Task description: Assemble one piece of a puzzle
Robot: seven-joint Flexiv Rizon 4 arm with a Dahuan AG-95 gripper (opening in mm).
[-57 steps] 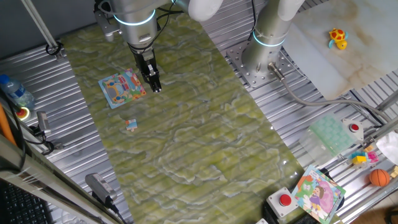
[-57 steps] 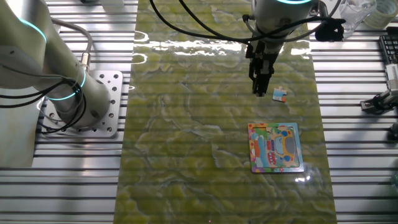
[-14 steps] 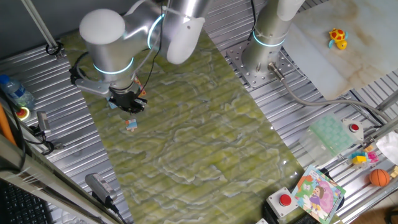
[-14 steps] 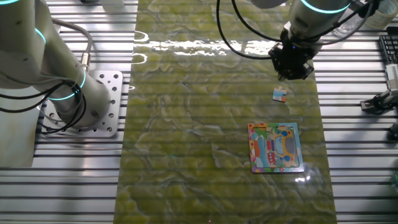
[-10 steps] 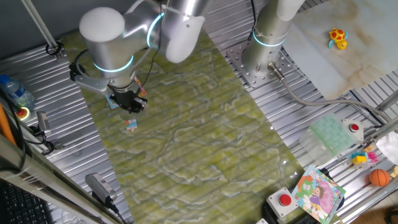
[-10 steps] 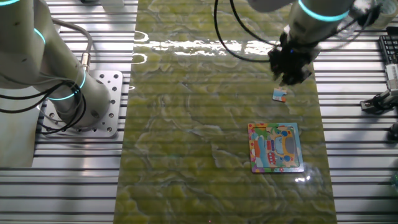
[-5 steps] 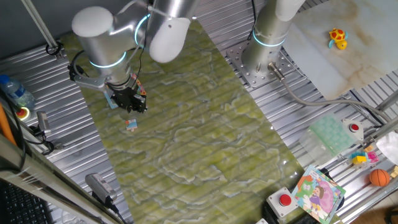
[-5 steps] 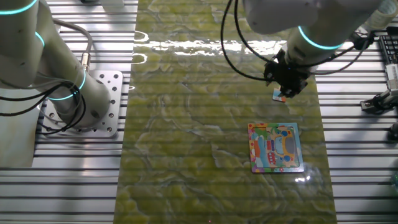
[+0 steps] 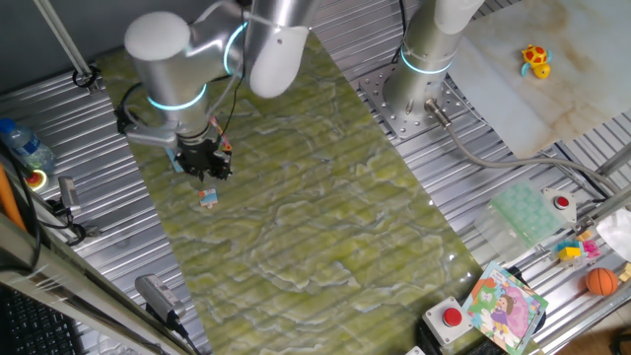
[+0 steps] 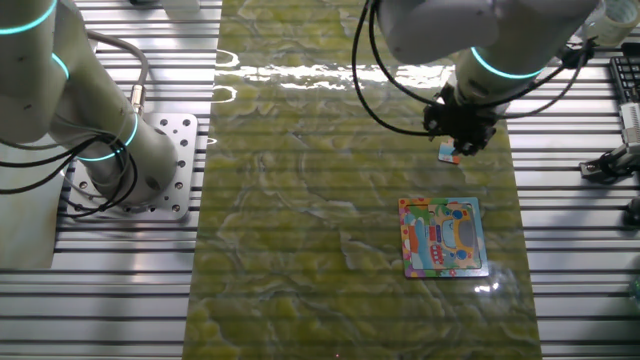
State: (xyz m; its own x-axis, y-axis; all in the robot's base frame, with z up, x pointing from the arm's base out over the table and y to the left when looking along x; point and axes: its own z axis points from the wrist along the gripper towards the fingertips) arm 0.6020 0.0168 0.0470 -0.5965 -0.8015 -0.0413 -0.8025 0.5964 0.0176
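Note:
The piece is a tiny tan and bluish bit lying flat on the green mat; in the other fixed view the piece shows partly under the gripper. My gripper hangs just above the piece and close to it, pointing down, also seen from the other side. Its dark fingers are bunched under the wrist, and their gap does not show. The puzzle, a small square board with a light-blue border, lies on the mat a short way from the piece. In the first fixed view my arm hides most of it.
A second grey arm stands on its base plate beside the mat. Ribbed metal table surrounds the mat. A larger colourful board, a red button and small toys lie far off.
The gripper has swung from over the mat's middle to above the piece and came lower over it. In the last half second it shifted only slightly. The piece and puzzle have not moved.

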